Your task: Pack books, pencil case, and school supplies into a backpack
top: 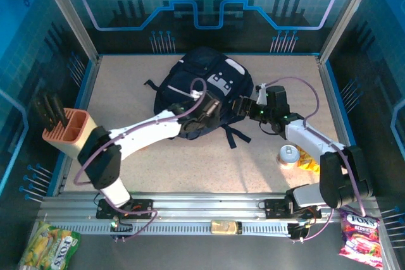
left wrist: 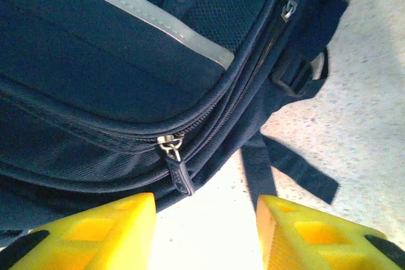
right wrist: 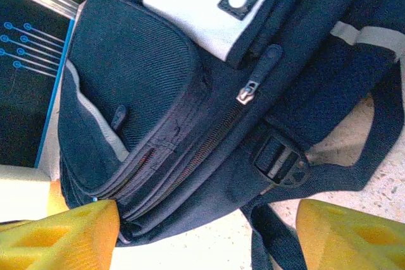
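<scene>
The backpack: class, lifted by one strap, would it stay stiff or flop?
Probably floppy: the backpack is soft fabric, creased along its zippers. The loose strap would likely pull taut first, the body sagging. Rolling seems unlikely; it lies broad on the table.

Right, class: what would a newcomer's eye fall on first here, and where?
The dark navy backpack lies in the middle of the table. At its near edge the left gripper and right gripper stand open, yellow fingers apart close to its zips. A pink rack sits at the table's left edge.
</scene>
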